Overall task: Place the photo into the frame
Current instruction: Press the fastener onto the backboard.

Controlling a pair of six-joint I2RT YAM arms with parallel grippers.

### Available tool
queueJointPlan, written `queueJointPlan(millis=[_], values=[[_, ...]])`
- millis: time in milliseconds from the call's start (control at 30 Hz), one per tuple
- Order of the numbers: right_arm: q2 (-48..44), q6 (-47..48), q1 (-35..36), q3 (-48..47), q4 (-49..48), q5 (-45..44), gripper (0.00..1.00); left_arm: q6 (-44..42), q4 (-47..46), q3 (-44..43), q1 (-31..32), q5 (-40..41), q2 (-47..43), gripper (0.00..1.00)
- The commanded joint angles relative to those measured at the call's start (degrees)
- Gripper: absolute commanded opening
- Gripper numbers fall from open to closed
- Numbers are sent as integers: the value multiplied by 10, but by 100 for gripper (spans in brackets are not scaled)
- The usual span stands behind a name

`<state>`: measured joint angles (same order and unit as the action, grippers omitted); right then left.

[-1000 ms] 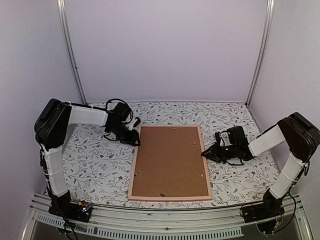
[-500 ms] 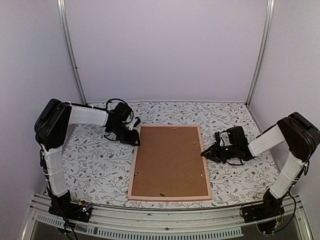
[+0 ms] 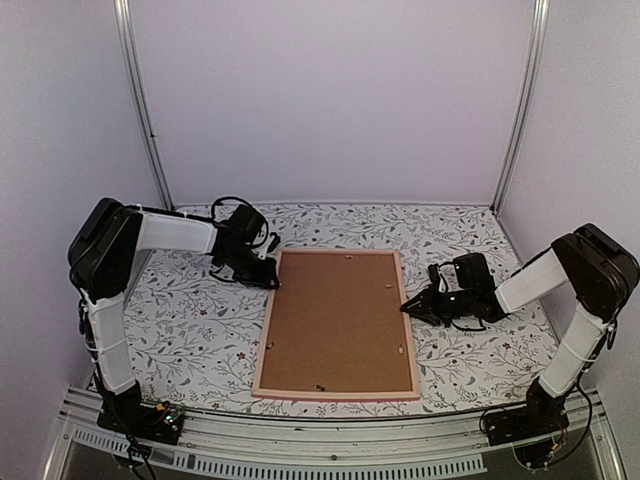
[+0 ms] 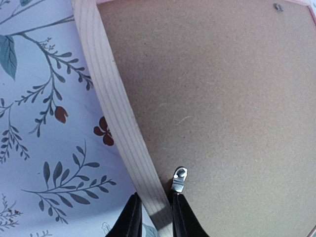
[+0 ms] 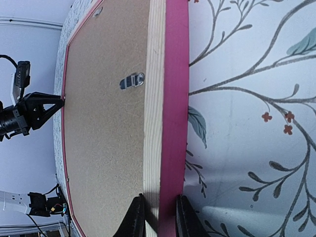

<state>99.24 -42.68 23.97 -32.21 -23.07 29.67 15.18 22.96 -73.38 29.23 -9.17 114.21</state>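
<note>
Top external view: the thin-railed pink rectangular picture frame (image 3: 338, 322) is lying brown-board-up in the middle of the floral-patterned table (image 3: 190, 330). The left tool (image 4: 155, 218) is pinching its left rail, and the right tool (image 5: 158, 213) is pinching its right rail.

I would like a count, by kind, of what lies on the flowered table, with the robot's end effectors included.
pink frame: 1
brown backing board: 1
end effectors: 2, the left end effector and the right end effector
Total: 4
</note>
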Motion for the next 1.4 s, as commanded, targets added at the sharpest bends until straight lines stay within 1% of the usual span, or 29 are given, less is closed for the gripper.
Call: queueJointPlan(millis=[0, 100, 133, 167, 267, 367, 467, 600, 867, 1167, 1367], values=[[31, -8, 4, 24, 71, -6, 0, 18, -56, 10, -10, -30, -18, 16], [29, -8, 4, 27, 70, -7, 0, 25, -65, 8, -10, -35, -14, 15], [29, -8, 4, 28, 69, -7, 0, 26, -65, 7, -11, -38, -14, 16], [29, -8, 4, 28, 69, -7, 0, 27, -65, 6, -11, -41, -13, 19], [31, -8, 4, 29, 67, -7, 0, 30, -64, 6, -11, -48, -13, 34], [33, -9, 4, 29, 63, -4, 0, 33, -64, 7, -11, -51, -13, 46], [36, -9, 4, 29, 60, -2, 0, 34, -64, 7, -11, -52, -11, 51], [39, -9, 4, 32, 58, -2, 0, 24, -54, 4, -8, -38, -5, 51], [46, -10, 4, 32, 51, 1, 0, -13, -14, -3, 10, 32, 1, 49], [52, -12, 4, 32, 45, 4, 0, -34, 1, -10, 28, 57, 12, 48], [53, -13, 4, 33, 45, 5, 0, -33, 2, -16, 31, 71, 21, 38]])
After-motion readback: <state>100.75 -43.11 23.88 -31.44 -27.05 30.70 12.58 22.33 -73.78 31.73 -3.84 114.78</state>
